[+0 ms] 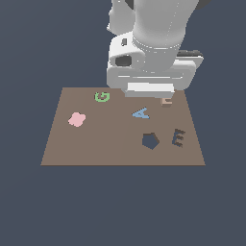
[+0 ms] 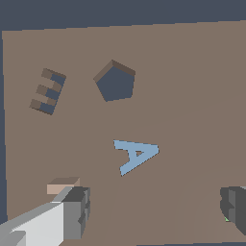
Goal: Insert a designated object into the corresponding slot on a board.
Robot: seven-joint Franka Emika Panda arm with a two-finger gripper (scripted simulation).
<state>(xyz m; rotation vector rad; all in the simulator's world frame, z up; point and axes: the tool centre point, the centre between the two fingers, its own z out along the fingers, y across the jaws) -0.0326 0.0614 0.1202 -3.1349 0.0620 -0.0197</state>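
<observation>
A Franka Panda arm hangs low over the far edge of the board (image 1: pixel 96 144), a flat brown square lying on a plain dark blue-grey ground, its white wrist housing covering the board's 12 o'clock side in the exterior view. The gripper (image 2: pixel 153 209) is spread wide and holds nothing: in the wrist view one dark finger (image 2: pixel 77 211) stands just beside the tan E block (image 2: pixel 62 185), while the other finger (image 2: pixel 234 207) is well apart on the opposite side, with bare board between them. In the exterior view the tan E block (image 1: pixel 166 101) peeks out from under the arm near the board's far corner, at about 1 o'clock from the board's centre, lying flat on the surface; whether the near finger touches it cannot be told. The E-shaped slot (image 1: pixel 178 138), a dark cutout, sits near the board's edge on the exterior view's right, at roughly 4 o'clock from the centre and well apart from the block. Just beside it, toward the centre, is a pentagon-shaped hole (image 1: pixel 150 141). A blue letter A (image 1: pixel 141 114) lies flat between the block and the pentagon-shaped hole, close to the middle of the board. A green letter G (image 1: pixel 101 97) rests near the far edge at about 11 o'clock, and a pink flower-shaped piece (image 1: pixel 76 119) lies at about 9 o'clock on the exterior view's left.
</observation>
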